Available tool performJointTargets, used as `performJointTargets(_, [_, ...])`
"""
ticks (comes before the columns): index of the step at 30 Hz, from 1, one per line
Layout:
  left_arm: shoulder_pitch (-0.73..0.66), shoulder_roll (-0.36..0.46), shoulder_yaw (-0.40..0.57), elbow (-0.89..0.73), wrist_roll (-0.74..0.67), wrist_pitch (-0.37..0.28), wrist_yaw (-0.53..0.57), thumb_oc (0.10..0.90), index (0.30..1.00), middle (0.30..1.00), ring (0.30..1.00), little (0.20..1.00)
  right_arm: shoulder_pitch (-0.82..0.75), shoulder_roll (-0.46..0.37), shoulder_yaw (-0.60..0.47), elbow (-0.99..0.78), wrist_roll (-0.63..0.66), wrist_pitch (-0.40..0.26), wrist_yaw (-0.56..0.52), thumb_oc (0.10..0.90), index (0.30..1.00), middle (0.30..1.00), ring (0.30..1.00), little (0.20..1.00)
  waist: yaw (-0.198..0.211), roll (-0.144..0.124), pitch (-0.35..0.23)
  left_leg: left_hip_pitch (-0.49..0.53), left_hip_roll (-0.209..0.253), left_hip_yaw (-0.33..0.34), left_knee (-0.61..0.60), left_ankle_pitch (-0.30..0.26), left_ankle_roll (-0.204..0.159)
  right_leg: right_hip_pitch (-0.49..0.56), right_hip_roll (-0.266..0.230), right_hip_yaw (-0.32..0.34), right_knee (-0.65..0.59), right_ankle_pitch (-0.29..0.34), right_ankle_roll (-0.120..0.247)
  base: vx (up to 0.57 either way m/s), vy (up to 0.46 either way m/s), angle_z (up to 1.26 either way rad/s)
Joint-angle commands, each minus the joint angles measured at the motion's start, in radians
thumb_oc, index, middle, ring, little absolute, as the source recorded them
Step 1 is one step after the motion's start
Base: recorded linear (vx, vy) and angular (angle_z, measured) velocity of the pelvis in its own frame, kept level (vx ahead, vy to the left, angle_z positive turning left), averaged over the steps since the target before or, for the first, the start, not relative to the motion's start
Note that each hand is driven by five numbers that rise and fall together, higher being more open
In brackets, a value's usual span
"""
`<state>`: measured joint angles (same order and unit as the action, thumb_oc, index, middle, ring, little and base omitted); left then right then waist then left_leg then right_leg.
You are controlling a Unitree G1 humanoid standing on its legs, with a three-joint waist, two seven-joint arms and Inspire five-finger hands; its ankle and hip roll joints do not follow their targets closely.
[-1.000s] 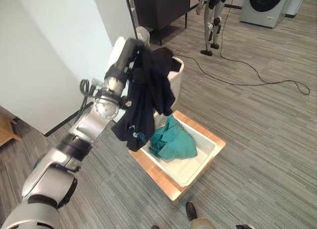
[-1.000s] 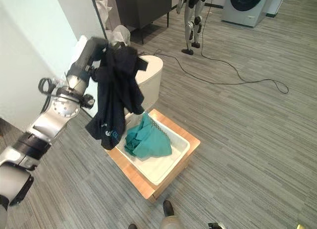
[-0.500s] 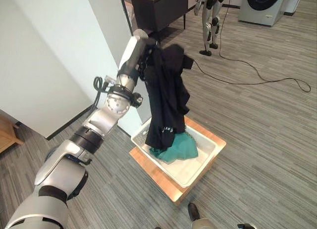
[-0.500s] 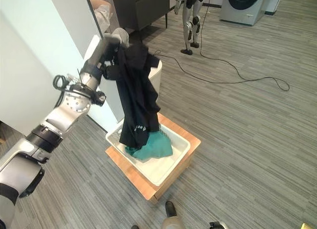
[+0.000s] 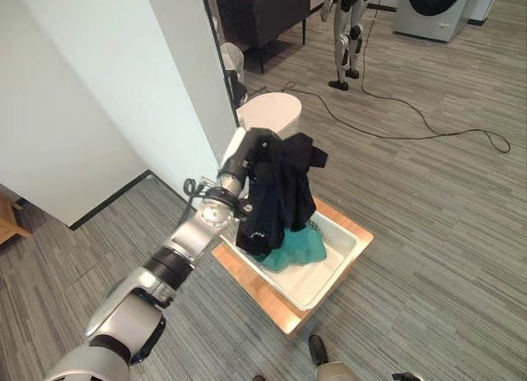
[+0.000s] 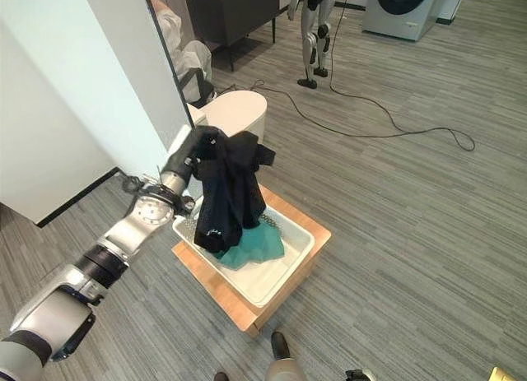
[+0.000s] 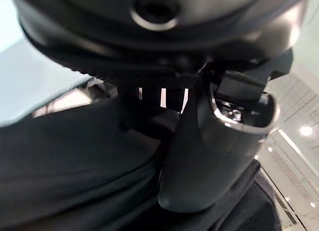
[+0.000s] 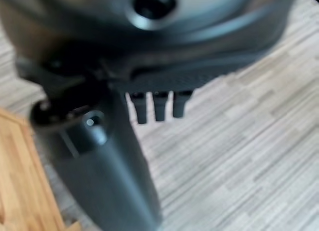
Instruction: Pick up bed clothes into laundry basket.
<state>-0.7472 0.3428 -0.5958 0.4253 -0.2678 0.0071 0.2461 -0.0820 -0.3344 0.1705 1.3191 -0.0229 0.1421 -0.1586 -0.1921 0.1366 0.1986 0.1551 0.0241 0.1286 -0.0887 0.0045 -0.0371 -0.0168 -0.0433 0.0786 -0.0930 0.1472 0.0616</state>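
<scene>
My left hand (image 5: 254,145) is shut on a black garment (image 5: 280,192), which hangs from it over the white laundry basket (image 5: 333,270). The garment's lower end touches a teal cloth (image 5: 298,248) lying in the basket. In the left wrist view my thumb (image 7: 209,151) presses into the black cloth (image 7: 70,166). My right hand (image 8: 99,156) hangs above the floor with relaxed fingers and holds nothing.
The basket sits on a low wooden platform (image 5: 268,299). A white toilet stands just behind it, beside a white partition wall (image 5: 107,85). Farther back are another robot's legs (image 5: 346,39), a cable on the floor (image 5: 412,132) and a dark cabinet (image 5: 263,19).
My left arm has swung right and down, carrying the black garment from high beside the basket to just over it. The garment's hem now rests in the basket.
</scene>
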Motion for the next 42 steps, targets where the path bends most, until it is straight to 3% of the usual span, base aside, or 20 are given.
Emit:
performJointTargets(1, [-0.137, -0.028, 0.051, 0.017, 0.083, -0.071, -0.002, 0.4, 0.3, 0.3, 0.3, 0.3, 0.001, -0.04, 0.041, 0.03, -0.027, 0.011, -0.031, 0.8, 0.9, 0.9, 0.9, 0.9, -0.041, -0.001, -0.039, -0.062, 0.035, -0.008, 0.001, -0.039, -0.038, 0.082, -0.084, 0.021, 0.025, -0.142, 0.076, 0.0, 0.023, -0.08])
performJointTargets(5, [-0.146, -0.104, 0.001, 0.197, 0.273, -0.032, 0.051, 0.4, 0.3, 0.3, 0.3, 0.3, -0.001, -0.052, 0.043, 0.022, -0.033, -0.004, -0.058, 0.8, 0.9, 0.9, 0.9, 0.9, -0.07, 0.005, -0.025, -0.07, 0.031, 0.003, 0.001, -0.041, -0.034, 0.058, -0.086, 0.036, 0.032, -0.138, 0.079, 0.0, 0.032, -0.13])
performJointTargets(10, [-0.156, -0.157, -0.021, 0.369, 0.337, -0.006, 0.086, 0.4, 0.3, 0.3, 0.3, 0.3, 0.005, -0.062, 0.04, 0.021, -0.027, -0.013, -0.077, 0.8, 0.9, 0.9, 0.9, 0.9, -0.084, 0.002, -0.014, -0.096, 0.03, 0.014, 0.001, -0.037, -0.032, 0.02, -0.085, 0.052, 0.033, -0.123, 0.085, -0.02, 0.013, -0.16])
performJointTargets(15, [-0.209, -0.222, -0.062, 0.702, 0.514, 0.049, 0.125, 0.4, 0.3, 0.3, 0.3, 0.3, 0.034, -0.051, 0.041, 0.061, -0.001, -0.033, -0.105, 0.8, 0.9, 0.9, 0.9, 0.9, -0.087, -0.025, -0.012, -0.148, 0.038, 0.021, 0.001, -0.02, -0.033, -0.036, -0.076, 0.051, 0.031, -0.106, 0.092, -0.03, -0.018, -0.19])
performJointTargets(18, [-0.209, -0.23, -0.043, 0.753, 0.508, 0.057, 0.134, 0.4, 0.3, 0.3, 0.3, 0.3, 0.039, -0.044, 0.049, 0.07, 0.005, -0.035, -0.107, 0.8, 0.9, 0.9, 0.9, 0.9, -0.087, -0.036, -0.009, -0.164, 0.04, 0.023, 0.001, -0.015, -0.034, -0.052, -0.073, 0.051, 0.03, -0.101, 0.092, -0.03, -0.03, -0.05])
performJointTargets(19, [-0.212, -0.23, -0.04, 0.769, 0.519, 0.056, 0.14, 0.58, 0.571, 0.571, 0.571, 0.571, 0.04, -0.043, 0.053, 0.072, 0.008, -0.04, -0.108, 0.8, 0.9, 0.9, 0.9, 0.9, -0.087, -0.042, -0.008, -0.171, 0.042, 0.025, 0.001, -0.012, -0.035, -0.061, -0.073, 0.05, 0.029, -0.096, 0.092, 0.0, 0.0, 0.0])
performJointTargets(20, [-0.213, -0.237, -0.043, 0.782, 0.527, 0.061, 0.146, 0.8, 0.9, 0.9, 0.9, 0.9, 0.024, -0.035, 0.061, 0.079, 0.009, -0.037, -0.116, 0.8, 0.9, 0.9, 0.9, 0.9, -0.082, -0.045, -0.007, -0.177, 0.041, 0.025, 0.001, -0.012, -0.035, -0.065, -0.072, 0.049, 0.028, -0.094, 0.092, -0.04, -0.033, -0.01])
performJointTargets(21, [-0.215, -0.238, -0.048, 0.792, 0.537, 0.065, 0.156, 0.8, 0.9, 0.9, 0.9, 0.9, 0.006, -0.023, 0.074, 0.086, 0.011, -0.036, -0.117, 0.8, 0.9, 0.9, 0.9, 0.9, -0.078, -0.051, -0.007, -0.19, 0.042, 0.026, 0.001, -0.008, -0.036, -0.076, -0.073, 0.046, 0.023, -0.09, 0.093, 0.0, 0.0, 0.0])
performJointTargets(30, [-0.25, -0.198, -0.044, 0.684, 0.493, 0.016, 0.215, 0.8, 0.9, 0.9, 0.9, 0.9, -0.018, -0.013, 0.101, 0.063, 0.011, -0.055, -0.132, 0.8, 0.9, 0.9, 0.9, 0.9, -0.059, -0.077, -0.023, -0.214, 0.047, 0.036, 0.001, -0.007, -0.037, -0.1, -0.066, 0.045, 0.011, -0.08, 0.095, -0.01, -0.018, -0.01])
performJointTargets(31, [-0.235, -0.177, -0.052, 0.573, 0.477, -0.013, 0.215, 0.8, 0.9, 0.9, 0.9, 0.9, -0.017, -0.02, 0.102, 0.054, 0.006, -0.057, -0.133, 0.8, 0.9, 0.9, 0.9, 0.9, -0.054, -0.082, -0.025, -0.202, 0.049, 0.033, 0.001, -0.01, -0.038, -0.083, -0.066, 0.043, 0.01, -0.086, 0.094, 0.0, 0.0, 0.0])
performJointTargets(34, [-0.209, -0.157, -0.049, 0.482, 0.452, -0.034, 0.212, 0.8, 0.9, 0.9, 0.9, 0.9, -0.021, -0.021, 0.099, 0.049, 0.004, -0.058, -0.129, 0.8, 0.9, 0.9, 0.9, 0.9, -0.047, -0.084, -0.03, -0.189, 0.051, 0.031, 0.001, -0.013, -0.038, -0.066, -0.066, 0.039, 0.01, -0.093, 0.092, 0.01, -0.01, 0.0])
performJointTargets(36, [-0.16, -0.138, -0.025, 0.304, 0.375, -0.062, 0.207, 0.8, 0.9, 0.9, 0.9, 0.9, -0.043, -0.02, 0.096, 0.049, -0.001, -0.048, -0.12, 0.8, 0.9, 0.9, 0.9, 0.9, -0.029, -0.086, -0.043, -0.167, 0.05, 0.017, 0.001, -0.019, -0.038, -0.03, -0.067, 0.022, 0.009, -0.104, 0.088, 0.05, -0.027, 0.05])
performJointTargets(38, [-0.144, -0.132, -0.015, 0.255, 0.348, -0.065, 0.198, 0.8, 0.9, 0.9, 0.9, 0.9, -0.051, -0.02, 0.095, 0.05, -0.001, -0.044, -0.118, 0.8, 0.9, 0.9, 0.9, 0.9, -0.023, -0.086, -0.046, -0.161, 0.049, 0.013, 0.001, -0.02, -0.038, -0.021, -0.066, 0.018, 0.009, -0.107, 0.086, 0.02, -0.009, 0.17])
performJointTargets(42, [-0.102, -0.088, 0.022, 0.069, 0.25, -0.089, 0.116, 0.8, 0.9, 0.9, 0.9, 0.9, -0.093, -0.03, 0.085, 0.062, -0.005, -0.016, -0.088, 0.8, 0.9, 0.9, 0.9, 0.9, 0.013, -0.083, -0.059, -0.14, 0.05, -0.005, 0.001, -0.024, -0.039, 0.014, -0.069, 0.0, 0.008, -0.115, 0.08, 0.03, -0.003, 0.17])
